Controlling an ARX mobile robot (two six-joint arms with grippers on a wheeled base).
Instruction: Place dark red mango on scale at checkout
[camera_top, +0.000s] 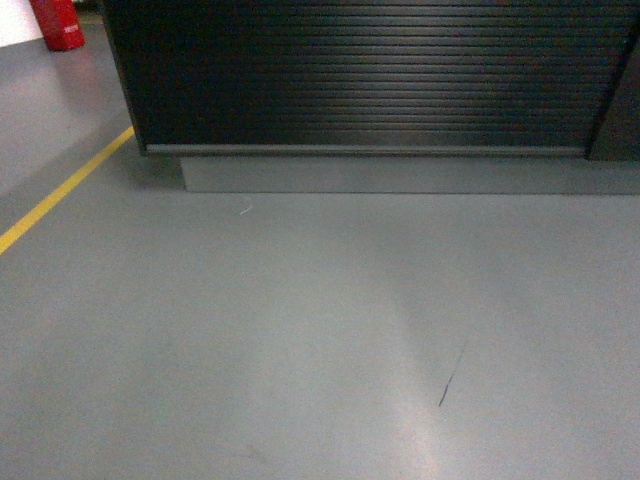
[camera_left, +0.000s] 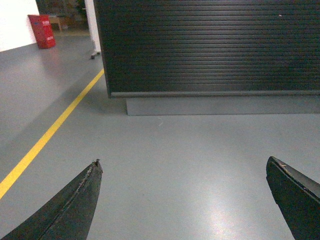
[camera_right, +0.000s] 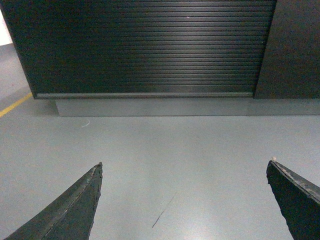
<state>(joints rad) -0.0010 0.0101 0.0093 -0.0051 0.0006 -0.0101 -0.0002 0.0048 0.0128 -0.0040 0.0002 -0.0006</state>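
Observation:
The checkout (camera_top: 370, 75) stands ahead: a black slatted front on a grey plinth (camera_top: 400, 175), also filling the top of the left wrist view (camera_left: 210, 47) and the right wrist view (camera_right: 145, 47). Its top is out of view. The dark red mango and the scale are out of view. My left gripper (camera_left: 182, 162) is open over bare grey floor, with nothing between its dark fingers (camera_left: 75, 205). Likewise my right gripper (camera_right: 185, 165) is open and empty, its fingers (camera_right: 75, 205) spread wide. Neither gripper shows in the head view.
Grey floor (camera_top: 300, 330) lies between me and the counter. A yellow floor line (camera_top: 60, 195) runs along the left. A red object (camera_top: 58, 22) stands far left, a red box (camera_left: 42, 31) in the left wrist view. A dark panel (camera_right: 295, 50) adjoins the counter's right end.

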